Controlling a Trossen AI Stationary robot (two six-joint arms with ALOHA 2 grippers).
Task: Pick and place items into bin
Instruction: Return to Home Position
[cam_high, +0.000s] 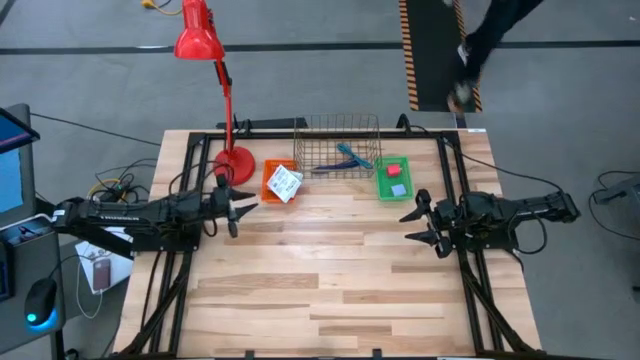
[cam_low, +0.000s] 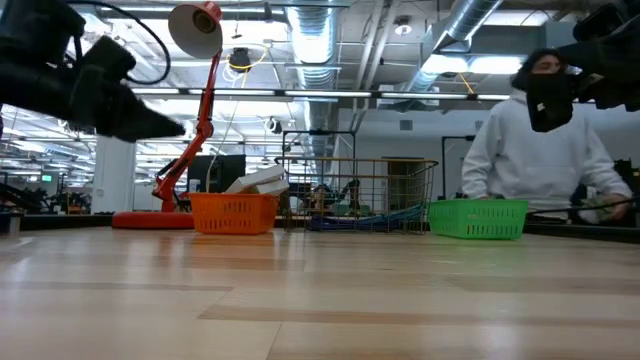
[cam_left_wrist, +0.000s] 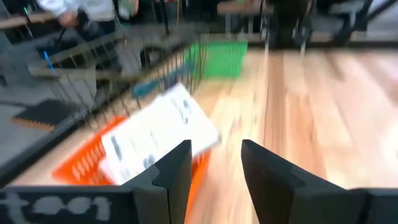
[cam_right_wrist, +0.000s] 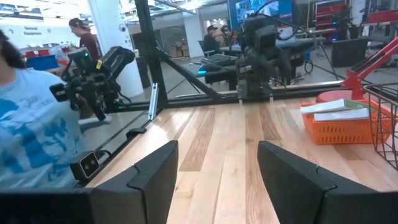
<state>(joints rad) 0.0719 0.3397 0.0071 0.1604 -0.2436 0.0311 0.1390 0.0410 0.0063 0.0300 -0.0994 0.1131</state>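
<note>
- Left arm: lay level from the left edge of the surface (cam_high: 330, 290), wrist turned inward. The left gripper (cam_high: 243, 212) hung above the boards near the orange bin (cam_high: 270, 172), fingers (cam_left_wrist: 177, 177) parted and holding nothing.
- Right arm: reached in level from the right edge. The right gripper (cam_high: 412, 227) was raised clear of the boards, near the green bin (cam_high: 383, 188) but apart from it, fingers (cam_right_wrist: 155, 177) spread wide and empty.
- White packets (cam_high: 285, 183): stacked in the orange bin, jutting over its rim.
- Teal-handled tool (cam_high: 352, 158) and dark blue pen (cam_high: 325, 168): in the wire basket (cam_high: 338, 130), between the two bins.
- Small red block (cam_high: 394, 170): in the green bin.
- Red lamp (cam_high: 205, 40): at the far left corner.
- Person (cam_low: 540, 150): beyond the far edge.
</note>
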